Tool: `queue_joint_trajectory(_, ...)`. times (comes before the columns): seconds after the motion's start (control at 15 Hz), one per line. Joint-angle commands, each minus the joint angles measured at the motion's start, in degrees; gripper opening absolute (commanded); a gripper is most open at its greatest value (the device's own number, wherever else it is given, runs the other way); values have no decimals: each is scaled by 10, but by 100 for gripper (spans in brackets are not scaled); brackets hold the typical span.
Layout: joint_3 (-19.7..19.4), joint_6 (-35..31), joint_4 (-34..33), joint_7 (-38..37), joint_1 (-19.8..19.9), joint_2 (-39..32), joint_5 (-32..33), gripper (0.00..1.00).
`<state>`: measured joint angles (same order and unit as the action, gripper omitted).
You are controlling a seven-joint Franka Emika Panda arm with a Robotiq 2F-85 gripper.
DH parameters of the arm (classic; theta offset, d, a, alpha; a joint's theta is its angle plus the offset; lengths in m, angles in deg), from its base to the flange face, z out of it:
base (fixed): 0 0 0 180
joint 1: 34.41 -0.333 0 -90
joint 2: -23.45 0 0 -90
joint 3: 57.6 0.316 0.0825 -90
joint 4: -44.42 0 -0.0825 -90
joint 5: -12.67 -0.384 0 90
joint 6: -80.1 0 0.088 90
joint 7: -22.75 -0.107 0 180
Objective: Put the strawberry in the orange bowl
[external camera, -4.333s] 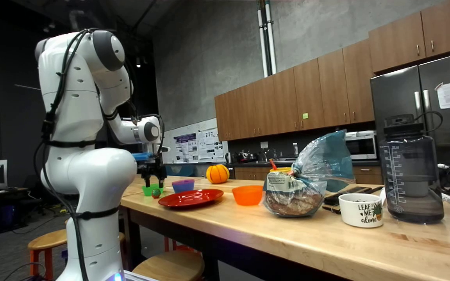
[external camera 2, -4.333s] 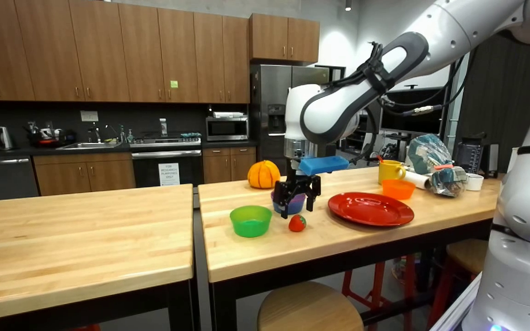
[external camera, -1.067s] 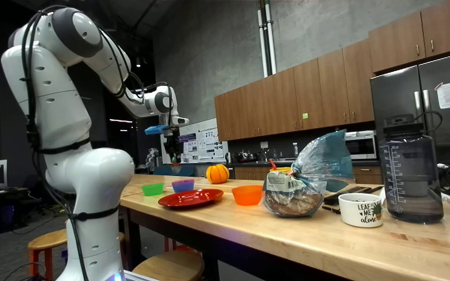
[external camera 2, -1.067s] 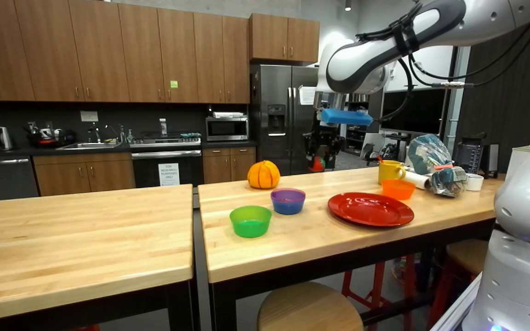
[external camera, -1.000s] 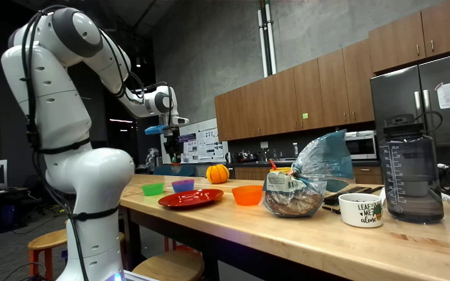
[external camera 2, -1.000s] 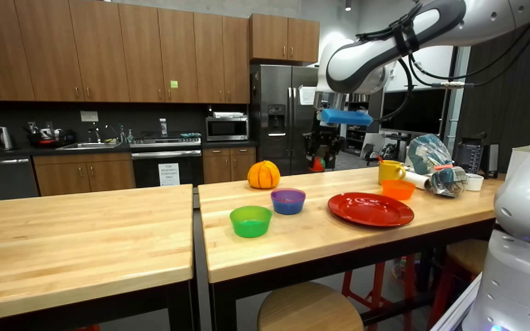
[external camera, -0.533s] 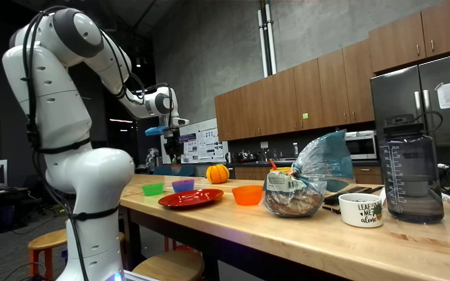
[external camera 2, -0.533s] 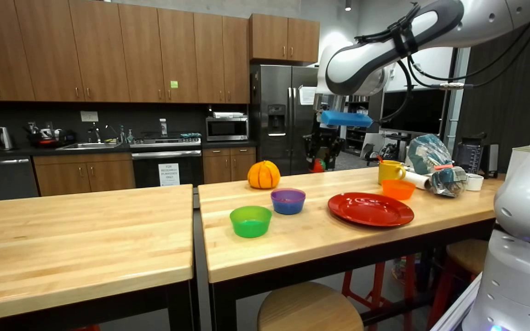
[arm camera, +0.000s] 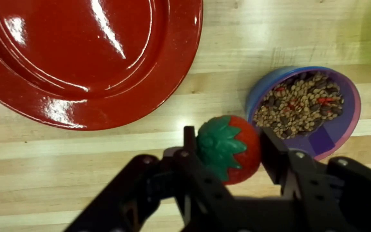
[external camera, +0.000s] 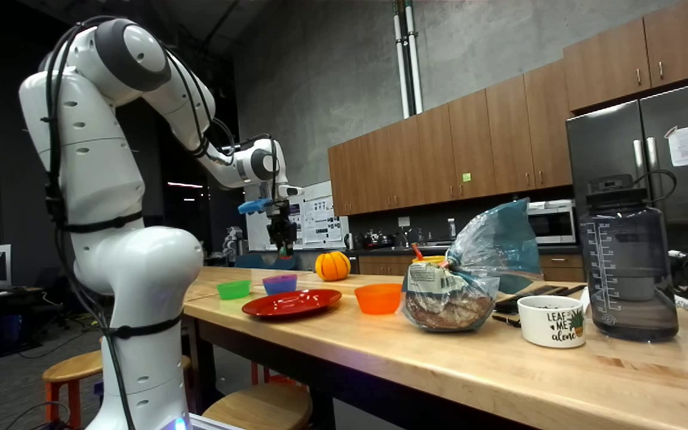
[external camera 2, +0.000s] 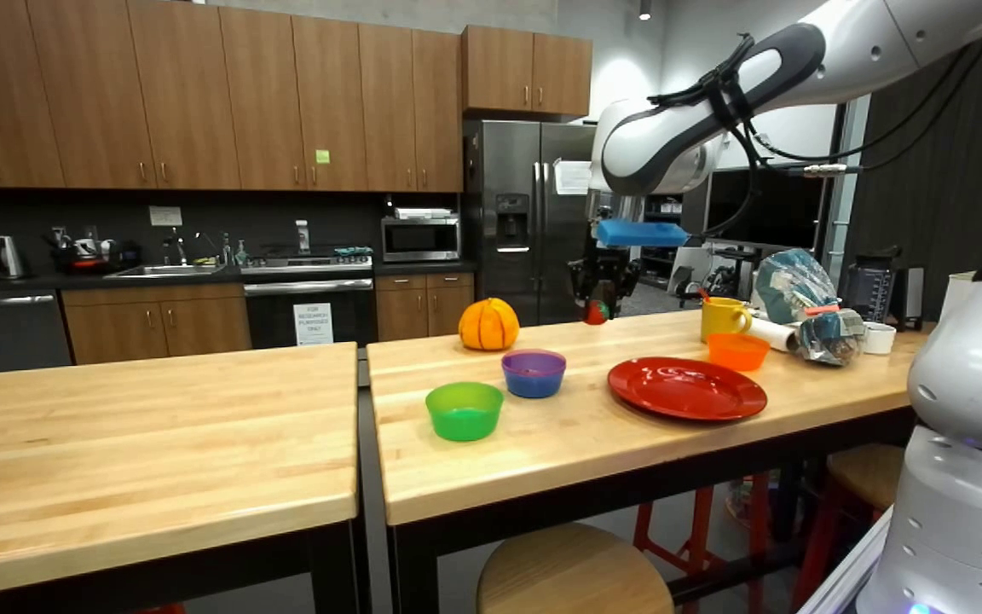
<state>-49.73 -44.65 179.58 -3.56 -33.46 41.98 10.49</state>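
My gripper [arm camera: 229, 145] is shut on the strawberry [arm camera: 245, 145], which is red with a green leaf cap turned to the wrist camera. In both exterior views the strawberry [external camera 2: 597, 312] hangs from the fingertips, well above the table. From the wrist, the purple-blue bowl lies just beyond one finger and the red plate off to the other side. The orange bowl [external camera: 378, 298] stands upright on the table between the red plate and the bagged bread, some way from the gripper; it also shows in an exterior view [external camera 2: 737, 350] but is outside the wrist view.
The red plate [external camera 2: 687, 388] lies between the purple-blue bowl [external camera 2: 534, 375] and the orange bowl. A green bowl [external camera 2: 464, 411] and a small pumpkin [external camera 2: 488, 324] stand nearby. Close to the orange bowl are a yellow mug [external camera 2: 723, 317] and bagged bread [external camera: 451, 295].
About four seconds ago the strawberry lay on the table below open jaws; it has since been gripped and lifted. Over the last half second the gripper has shifted toward the orange bowl and slightly down.
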Motion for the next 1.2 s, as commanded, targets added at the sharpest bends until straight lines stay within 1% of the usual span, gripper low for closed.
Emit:
queue_joint_trajectory(0.0, -10, -12, -30, -9, 13, -34, 22, 25)
queue_joint_trajectory(0.07, -13, -15, -38, -10, 16, -43, 24, 25)
queue_joint_trajectory(0.13, -16, -16, -45, -12, 17, -50, 25, 44)
queue_joint_trajectory(0.2, -19, -18, -52, -13, 18, -57, 25, 57)
queue_joint_trajectory(0.27, -22, -18, -60, -13, 19, -64, 23, 63)
queue_joint_trajectory(0.33, -25, -17, -67, -14, 20, -70, 24, 80)
queue_joint_trajectory(0.53, -36, -15, -84, -17, 22, -81, 23, 97)
queue_joint_trajectory(0.67, -44, -16, -90, -21, 24, -84, 22, 100)
queue_joint_trajectory(1.0, -60, -15, -95, -41, 36, -82, 37, 100)
queue_joint_trajectory(1.13, -60, -21, -95, -50, 36, -85, 44, 100)
